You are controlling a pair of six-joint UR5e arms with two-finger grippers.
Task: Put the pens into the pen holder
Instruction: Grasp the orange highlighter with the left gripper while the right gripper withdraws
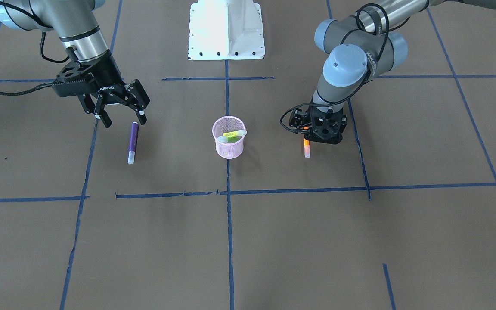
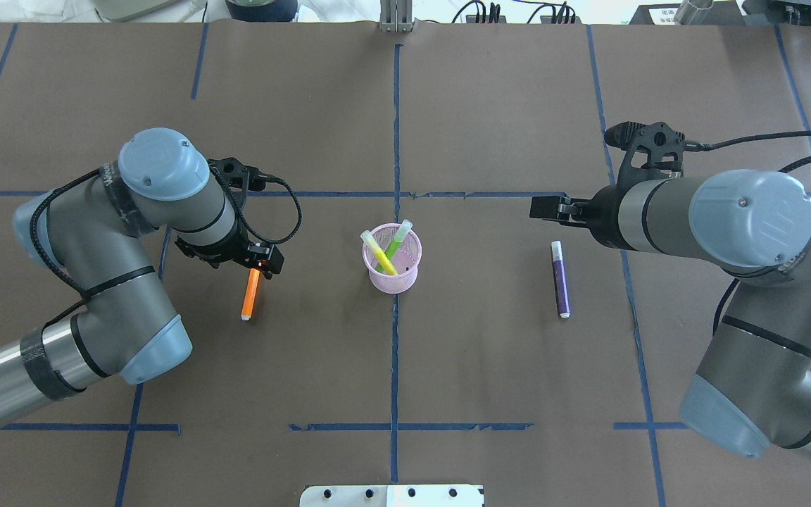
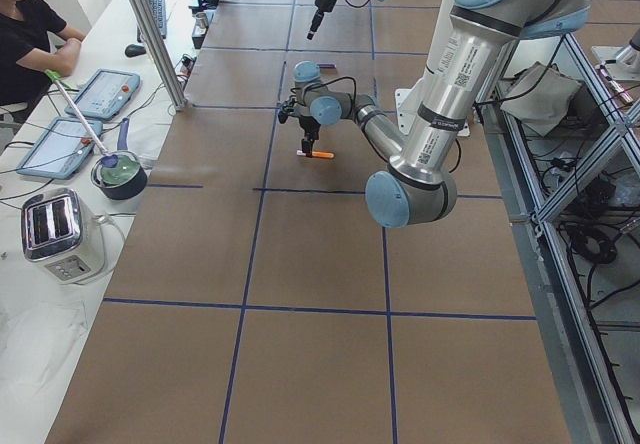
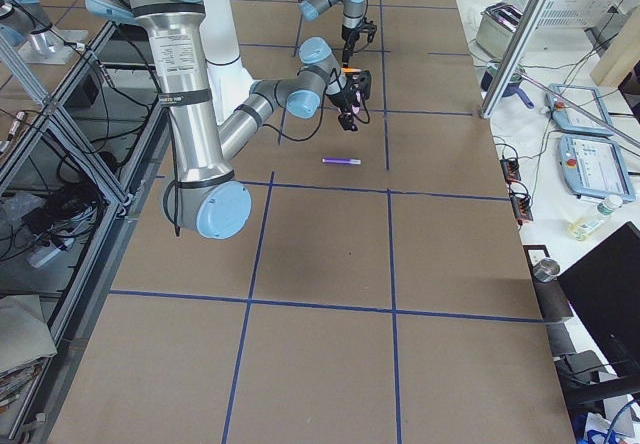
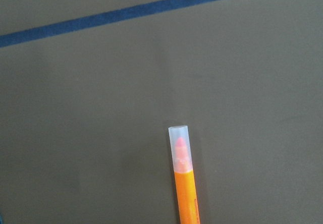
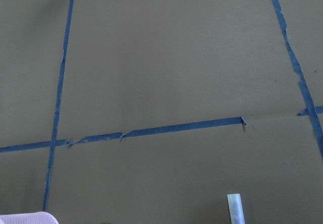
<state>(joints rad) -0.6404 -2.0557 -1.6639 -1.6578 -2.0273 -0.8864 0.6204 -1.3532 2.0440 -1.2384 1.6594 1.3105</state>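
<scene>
On the table (image 2: pixel 490 366), my right gripper (image 1: pixel 121 115) hangs with jaws spread wide just above the purple pen (image 1: pixel 133 142). My left gripper (image 1: pixel 314 137) clamps the orange pen (image 2: pixel 250 294). The pen holder (image 2: pixel 392 274) between them holds two green-yellow pens (image 2: pixel 386 252).

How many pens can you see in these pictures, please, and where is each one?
4: a yellow pen and a green pen stand in the pink pen holder; an orange pen lies under the left tool; a purple pen lies near the open right tool.
</scene>
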